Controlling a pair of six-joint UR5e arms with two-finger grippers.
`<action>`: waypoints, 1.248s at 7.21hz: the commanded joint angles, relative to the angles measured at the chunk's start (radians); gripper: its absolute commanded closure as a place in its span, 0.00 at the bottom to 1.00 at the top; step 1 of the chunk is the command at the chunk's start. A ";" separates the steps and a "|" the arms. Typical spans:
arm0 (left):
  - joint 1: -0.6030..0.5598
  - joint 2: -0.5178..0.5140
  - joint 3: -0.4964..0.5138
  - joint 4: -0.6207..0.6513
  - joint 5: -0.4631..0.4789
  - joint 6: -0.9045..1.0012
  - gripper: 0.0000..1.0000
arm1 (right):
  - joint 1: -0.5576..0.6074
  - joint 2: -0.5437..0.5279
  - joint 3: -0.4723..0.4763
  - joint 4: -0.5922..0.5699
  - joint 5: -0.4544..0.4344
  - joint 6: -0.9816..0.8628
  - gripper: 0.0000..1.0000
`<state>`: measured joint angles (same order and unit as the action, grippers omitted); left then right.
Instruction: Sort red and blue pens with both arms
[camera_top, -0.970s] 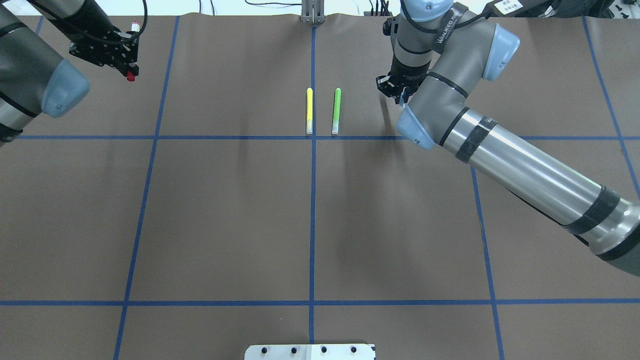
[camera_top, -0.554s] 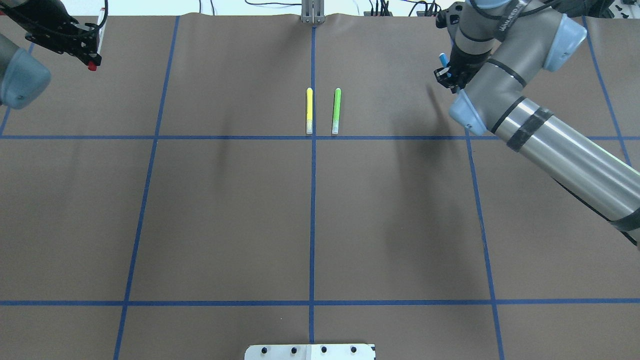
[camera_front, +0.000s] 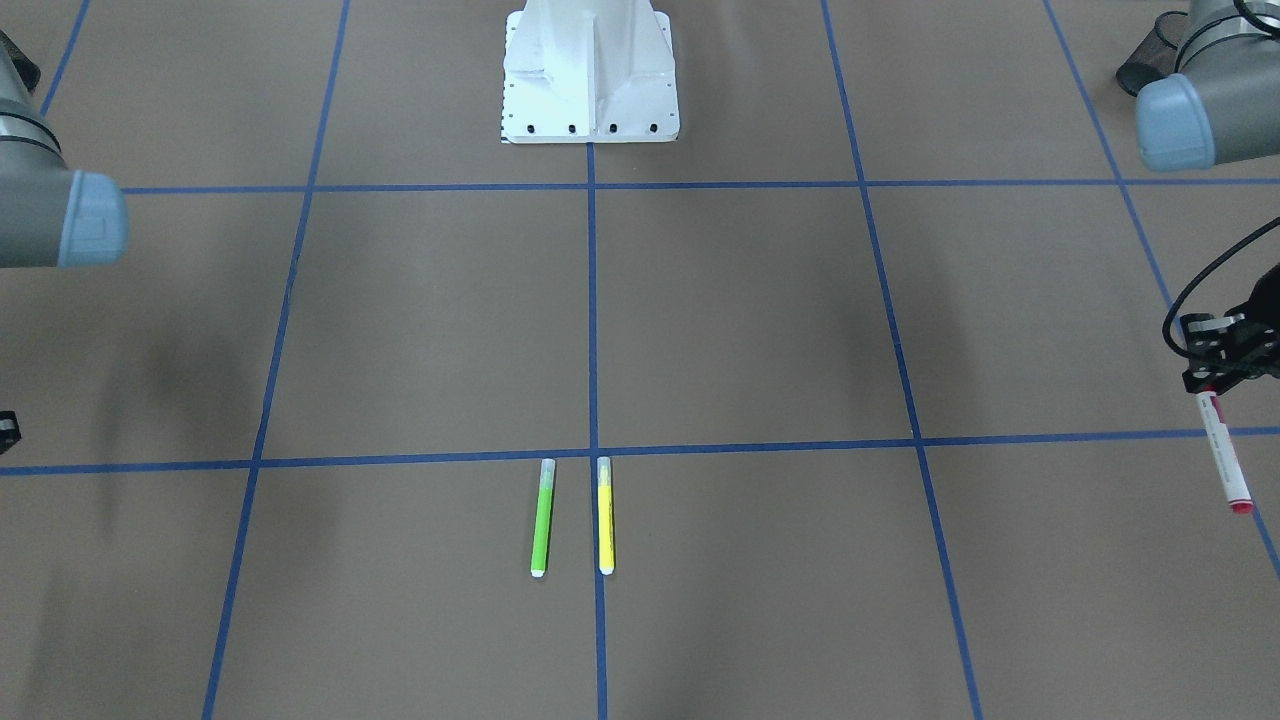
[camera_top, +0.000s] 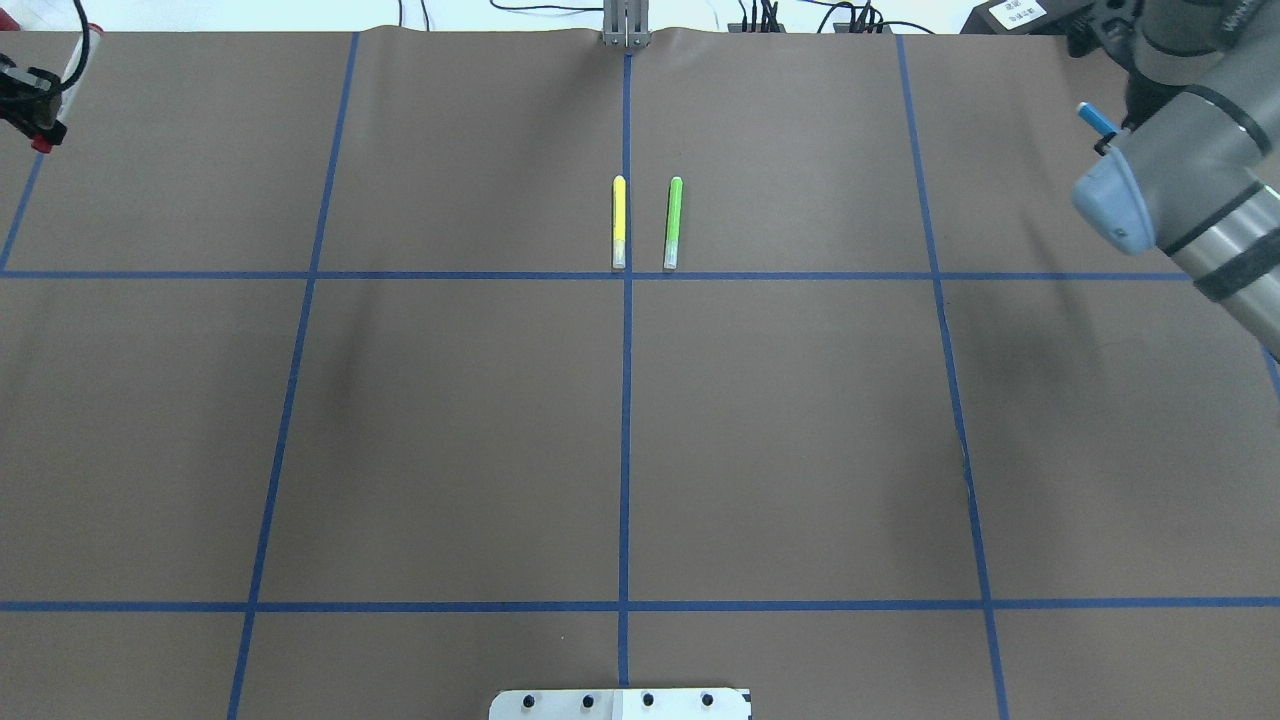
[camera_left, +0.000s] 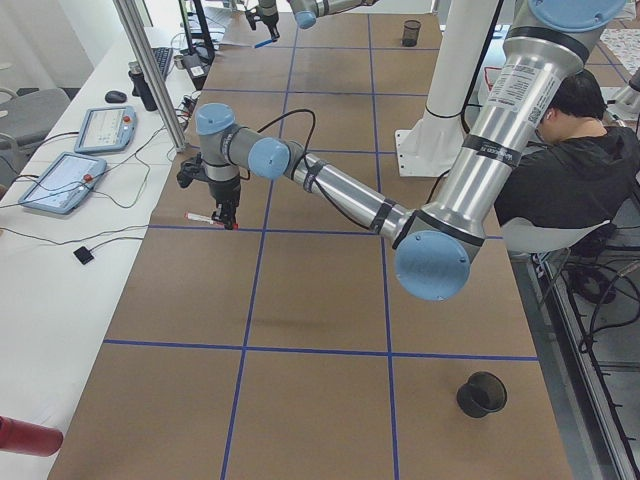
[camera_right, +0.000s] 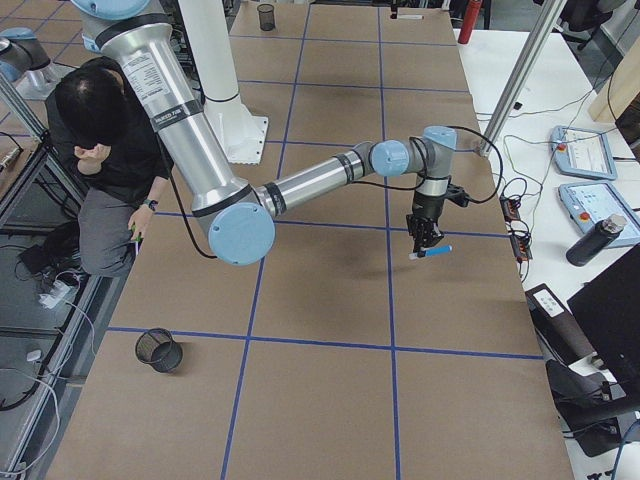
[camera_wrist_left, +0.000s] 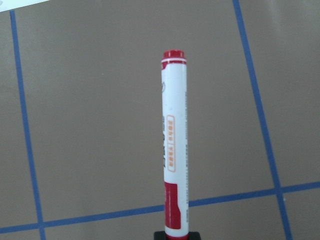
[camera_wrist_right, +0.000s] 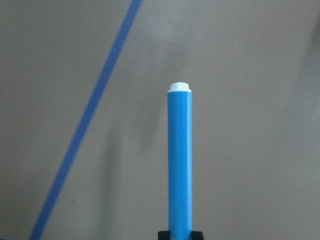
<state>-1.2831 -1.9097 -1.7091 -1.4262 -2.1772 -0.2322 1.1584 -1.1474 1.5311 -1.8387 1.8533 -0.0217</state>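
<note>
The red pen (camera_wrist_left: 172, 150), a white marker with red cap and red end, is held off the table by my left gripper (camera_front: 1215, 378), which is shut on it. It hangs over the far left of the table (camera_top: 40, 145), near a blue tape line (camera_left: 200, 216). The blue pen (camera_wrist_right: 180, 160) with its white end sticks out of my right gripper (camera_right: 422, 240), shut on it, above the far right part of the table. In the overhead view only the blue pen's tip (camera_top: 1097, 118) shows beside the right arm.
A yellow pen (camera_top: 619, 222) and a green pen (camera_top: 673, 222) lie side by side at the far centre of the brown mat. Black mesh cups (camera_left: 481, 394) (camera_right: 159, 350) stand near the robot's side. A person (camera_left: 570, 150) sits behind the base.
My left arm has swung further left with the red pen, almost out of the overhead view. My right arm has swung right with the blue pen, away from the centre.
</note>
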 joint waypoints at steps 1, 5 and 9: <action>-0.021 0.148 -0.102 0.038 0.089 0.150 1.00 | 0.085 -0.089 0.055 -0.089 0.007 -0.172 1.00; -0.147 0.418 -0.199 0.052 0.100 0.375 1.00 | 0.245 -0.421 0.231 -0.119 0.110 -0.276 1.00; -0.148 0.608 -0.390 0.050 0.099 0.370 1.00 | 0.410 -0.641 0.279 -0.421 0.119 -0.536 1.00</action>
<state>-1.4314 -1.3569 -2.0316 -1.3760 -2.0785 0.1402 1.5213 -1.7604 1.8174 -2.1144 1.9801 -0.4466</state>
